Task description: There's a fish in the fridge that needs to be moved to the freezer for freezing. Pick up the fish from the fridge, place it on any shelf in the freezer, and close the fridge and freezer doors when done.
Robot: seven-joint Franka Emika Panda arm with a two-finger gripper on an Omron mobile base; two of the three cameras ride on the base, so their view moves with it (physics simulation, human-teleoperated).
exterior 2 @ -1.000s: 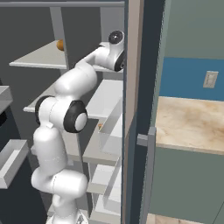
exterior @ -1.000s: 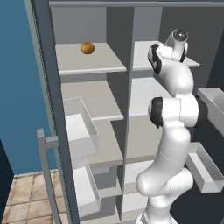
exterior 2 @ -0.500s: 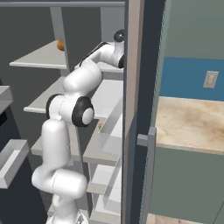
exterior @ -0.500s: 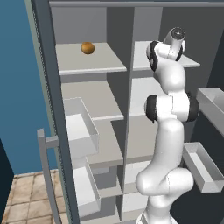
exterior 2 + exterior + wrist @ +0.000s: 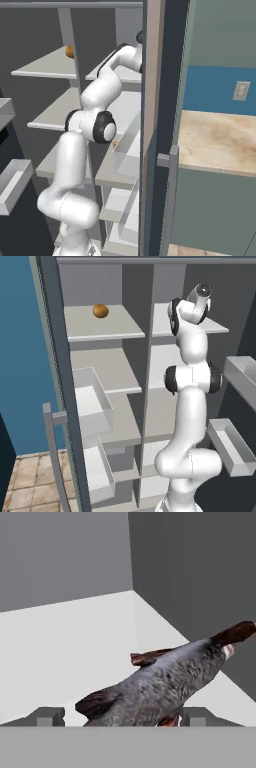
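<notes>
Left base view: the tall dark grey unit stands with both doors open. The white arm rises from the lower right and reaches into the right-hand compartment at the top shelf (image 5: 210,326). Its hand goes in behind its own upper joints, so the fingers are hidden here. An orange ball (image 5: 100,311) sits on the top shelf of the left-hand compartment, well apart from the arm. White door bins (image 5: 92,401) hang on the left door.

Right base view: the same reach from the other side. The open right-hand door (image 5: 152,125) crosses the middle of the picture edge-on and hides the hand. A pale stone table (image 5: 215,142) lies beyond it to the right.

Hand view: this gives what the other two cannot. The fish (image 5: 165,684) is held up off the pale shelf floor near the back corner, its body between the two dark fingers (image 5: 47,716). The fingers stand wide on either side and already grip it.

Judgement: this is the pick-up step. The next move calls for keeping the grip on the slim body and drawing it out of the compartment.
</notes>
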